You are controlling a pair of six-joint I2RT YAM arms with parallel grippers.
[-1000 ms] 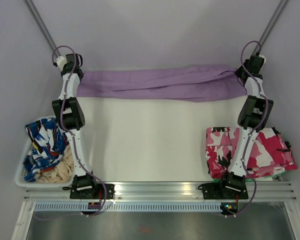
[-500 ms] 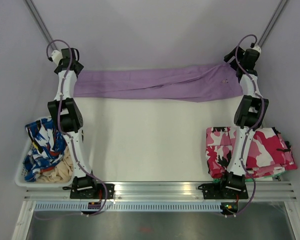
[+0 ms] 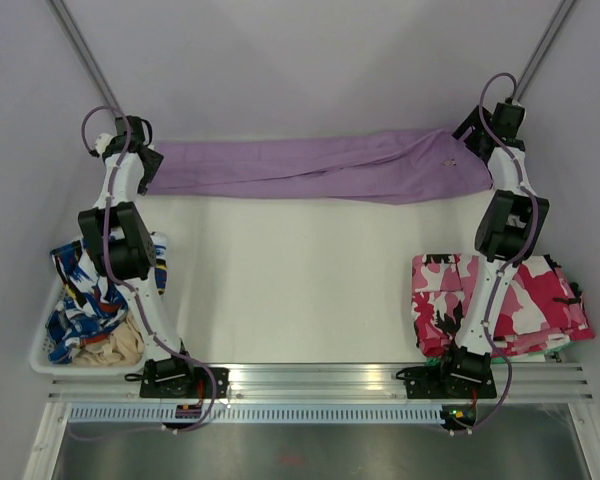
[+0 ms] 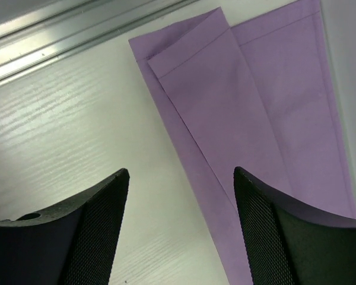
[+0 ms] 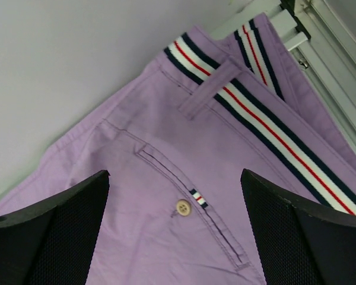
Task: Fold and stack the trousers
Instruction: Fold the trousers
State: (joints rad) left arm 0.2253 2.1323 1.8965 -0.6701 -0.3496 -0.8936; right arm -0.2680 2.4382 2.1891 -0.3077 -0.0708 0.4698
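Observation:
The lilac trousers [image 3: 320, 168] lie stretched flat across the far side of the table, hems at the left and waist at the right. My left gripper [image 3: 140, 160] hovers open over the hem end. In the left wrist view the two leg ends [image 4: 237, 89] lie stacked, and the open gripper [image 4: 181, 172] holds nothing. My right gripper [image 3: 475, 138] hovers open above the waist end. The right wrist view shows the striped waistband [image 5: 267, 130], a back pocket and a button [image 5: 181, 206] under the open, empty gripper [image 5: 174, 173].
A white basket [image 3: 40, 350] at the left holds blue-and-white clothing [image 3: 85, 290] and beige cloth [image 3: 115, 345]. A folded pink camouflage garment [image 3: 520, 300] lies at the right. An aluminium rail [image 3: 320, 380] runs along the near edge. The back wall stands just behind the trousers.
Both grippers have opened, let go of the trousers' ends and lifted off. The left arm has swung outward to the left. The trousers now lie flatter.

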